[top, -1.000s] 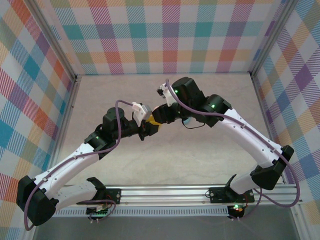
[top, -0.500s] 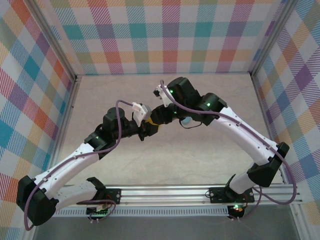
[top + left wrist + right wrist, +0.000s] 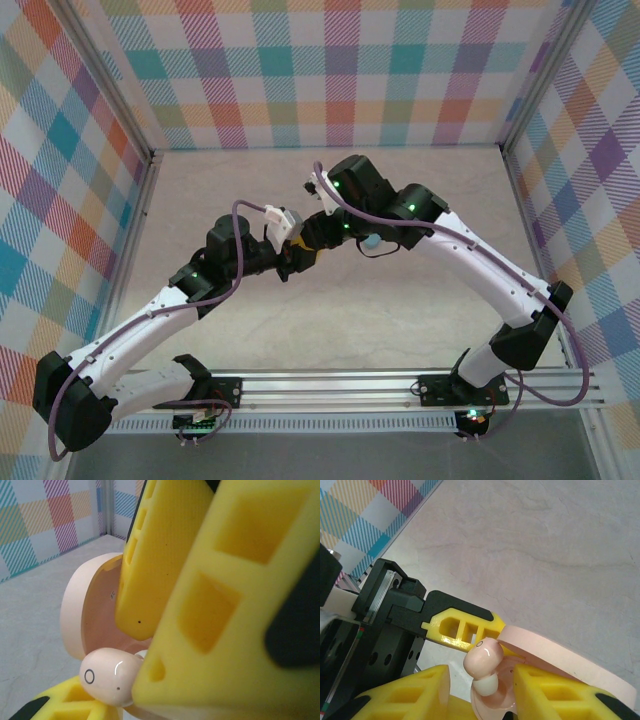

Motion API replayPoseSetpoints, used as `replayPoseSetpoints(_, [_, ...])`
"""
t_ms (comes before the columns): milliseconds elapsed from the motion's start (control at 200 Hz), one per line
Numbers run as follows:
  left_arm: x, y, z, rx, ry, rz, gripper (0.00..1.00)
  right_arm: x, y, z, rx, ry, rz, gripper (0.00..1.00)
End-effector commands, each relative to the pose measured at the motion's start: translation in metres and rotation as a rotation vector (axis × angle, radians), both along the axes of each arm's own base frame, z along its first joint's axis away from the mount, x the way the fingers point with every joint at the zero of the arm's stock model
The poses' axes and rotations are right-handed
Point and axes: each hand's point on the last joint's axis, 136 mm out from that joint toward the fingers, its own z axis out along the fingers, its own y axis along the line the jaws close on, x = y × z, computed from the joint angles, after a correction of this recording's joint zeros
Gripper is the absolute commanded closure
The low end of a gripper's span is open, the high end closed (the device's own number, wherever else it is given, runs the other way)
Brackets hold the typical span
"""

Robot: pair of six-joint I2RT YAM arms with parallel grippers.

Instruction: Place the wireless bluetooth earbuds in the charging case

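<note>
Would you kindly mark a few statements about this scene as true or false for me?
1. The pink case has its lid open. True.
2. An earbud sits between the right fingers. True.
3. That earbud is light blue. False: it is pale pink.
4. The case lies alone on the table, untouched. False: the left fingers are shut on it.
</note>
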Motion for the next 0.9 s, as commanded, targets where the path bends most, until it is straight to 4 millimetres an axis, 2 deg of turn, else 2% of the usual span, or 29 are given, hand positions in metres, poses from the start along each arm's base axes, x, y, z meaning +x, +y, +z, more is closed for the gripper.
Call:
replayPoseSetpoints(0, [-0.003,0.001,0.029,-0.048,-0.085,-0.012,0.70,-0.004,0.000,-0.003,-0.020,0.012,0.005,0.63])
replayPoseSetpoints(330, [-0.001,0.000,0.030,-0.055,-0.084,-0.008,0.70,-0.017,0.006,-0.006,0.021,0.066,0.057,0.68])
replayPoseSetpoints(645, [0.000,0.000,0.030,-0.056,-0.084,-0.006,0.70,-0.013,-0.004,-0.001,0.005,0.022,0.020,0.77])
replayPoseSetpoints(895, [0.000,0.001,0.030,-0.060,-0.086,0.001,0.70,-0.010,-0.016,0.003,0.017,-0.010,-0.029,0.79])
